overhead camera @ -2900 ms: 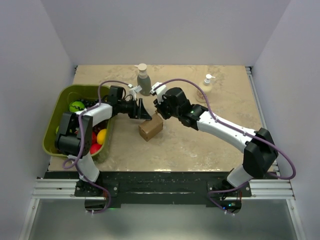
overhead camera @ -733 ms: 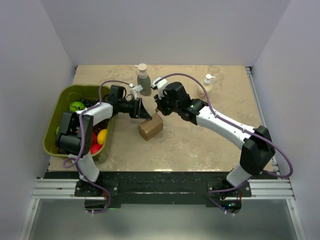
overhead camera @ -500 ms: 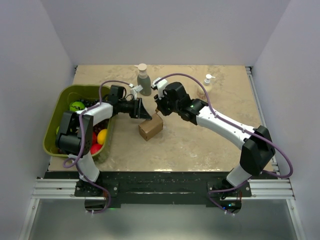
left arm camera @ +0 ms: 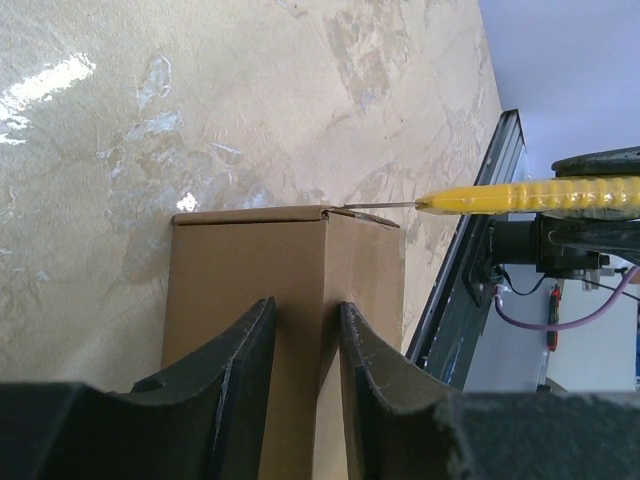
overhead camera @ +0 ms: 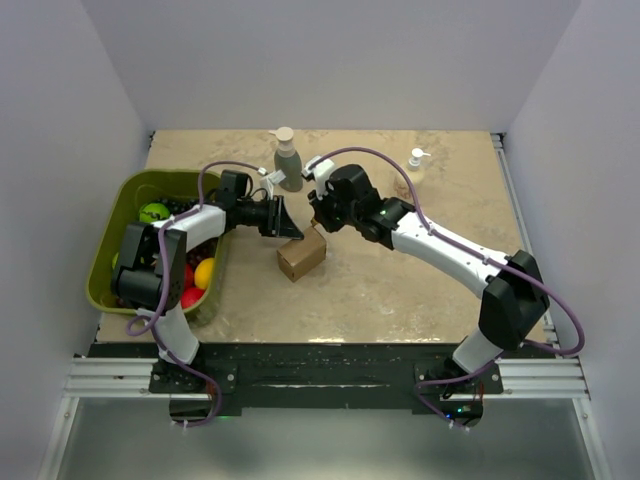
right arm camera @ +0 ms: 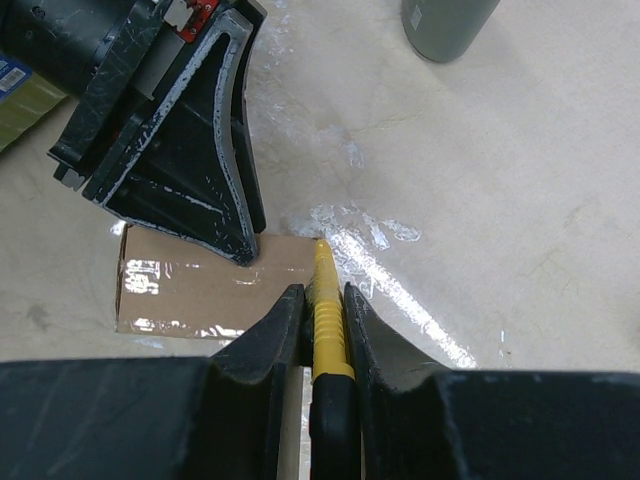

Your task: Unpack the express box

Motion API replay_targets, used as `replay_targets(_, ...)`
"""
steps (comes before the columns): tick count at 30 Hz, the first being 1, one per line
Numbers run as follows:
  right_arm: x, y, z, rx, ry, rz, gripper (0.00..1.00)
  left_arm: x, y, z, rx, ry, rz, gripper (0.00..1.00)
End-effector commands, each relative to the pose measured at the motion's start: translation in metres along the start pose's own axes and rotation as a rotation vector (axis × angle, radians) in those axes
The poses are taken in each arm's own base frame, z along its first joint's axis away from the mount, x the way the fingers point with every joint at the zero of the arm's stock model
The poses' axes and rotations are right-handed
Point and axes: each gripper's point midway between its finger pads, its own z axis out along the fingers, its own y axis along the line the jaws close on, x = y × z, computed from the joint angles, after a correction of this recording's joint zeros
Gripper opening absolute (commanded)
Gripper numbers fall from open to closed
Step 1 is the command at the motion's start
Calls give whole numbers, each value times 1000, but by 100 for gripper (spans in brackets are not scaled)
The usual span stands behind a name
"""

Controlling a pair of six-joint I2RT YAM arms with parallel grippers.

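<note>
One plain brown cardboard express box sits mid-desk on the glossy, mottled beige surface. The left gripper has its tips against the box, the black fingers a slit apart; whether it pinches the box cannot be told. The right gripper clamps one ribbed yellow cutter, its thin blade at the box's corner.

The tan table was shiny. A brown box sat near its middle. A green bin sat at the left. A grey bottle and a small pale bottle stood at the back.
</note>
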Motion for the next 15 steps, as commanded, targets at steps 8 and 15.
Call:
replay_targets(8,8,3,-31,-20,25,15,0,40,61,16,-225,88,-68,29)
replay_targets(15,17,4,-37,-22,51,14,0,37,66,18,-242,90,-61,26)
